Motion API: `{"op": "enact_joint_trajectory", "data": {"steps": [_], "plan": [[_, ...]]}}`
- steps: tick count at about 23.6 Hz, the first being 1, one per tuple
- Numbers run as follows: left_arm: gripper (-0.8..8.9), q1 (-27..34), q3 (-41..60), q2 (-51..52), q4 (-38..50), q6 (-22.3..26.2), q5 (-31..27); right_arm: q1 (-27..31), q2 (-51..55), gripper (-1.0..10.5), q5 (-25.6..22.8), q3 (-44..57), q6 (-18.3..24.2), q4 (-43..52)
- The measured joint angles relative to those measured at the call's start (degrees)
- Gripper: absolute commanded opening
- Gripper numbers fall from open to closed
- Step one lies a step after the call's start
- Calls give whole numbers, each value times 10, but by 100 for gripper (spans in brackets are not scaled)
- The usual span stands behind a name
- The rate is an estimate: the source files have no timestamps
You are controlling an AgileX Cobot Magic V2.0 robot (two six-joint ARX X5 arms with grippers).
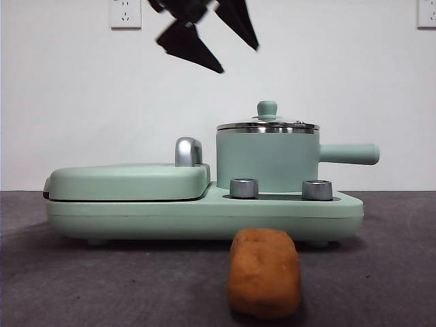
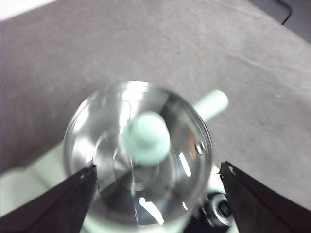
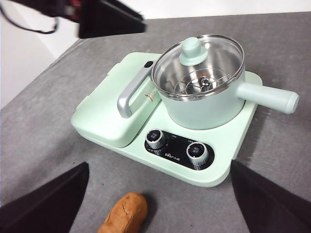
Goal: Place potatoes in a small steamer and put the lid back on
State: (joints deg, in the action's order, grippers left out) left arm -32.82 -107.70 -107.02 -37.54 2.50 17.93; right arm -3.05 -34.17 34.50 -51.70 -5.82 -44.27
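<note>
My left pincer [image 1: 204, 41] hangs wide open at upper centre, above the lid [image 1: 268, 125] seated on the small steamer [image 1: 267, 160]. Glass lid looks slippery and fragile; I'd pinch its knob [image 2: 146, 137].

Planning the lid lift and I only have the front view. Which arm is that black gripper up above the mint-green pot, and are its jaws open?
Observer: That is the left gripper. Its wrist view looks straight down on the round glass lid, with the jaws spread wide on either side of the mint-green knob.
Operator: Anything inside the pot?
Observer: In the right wrist view, only a steel wire rack shows through the glass of the mint-green cylindrical steamer.
Operator: Where is the right gripper?
Observer: The right gripper hangs open over the table on the dial side of the appliance, above the oblong orange-brown potato.
</note>
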Motion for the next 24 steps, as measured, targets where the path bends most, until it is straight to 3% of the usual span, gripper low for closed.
{"op": "enact_joint_trajectory", "data": {"steps": [10,24], "plan": [[406,-28,-40,-99,42,12,-39,0,0,465,0,0,0,0],[337,-28,-41,-115,59,38,-41,0,0,465,0,0,-5,0]]}}
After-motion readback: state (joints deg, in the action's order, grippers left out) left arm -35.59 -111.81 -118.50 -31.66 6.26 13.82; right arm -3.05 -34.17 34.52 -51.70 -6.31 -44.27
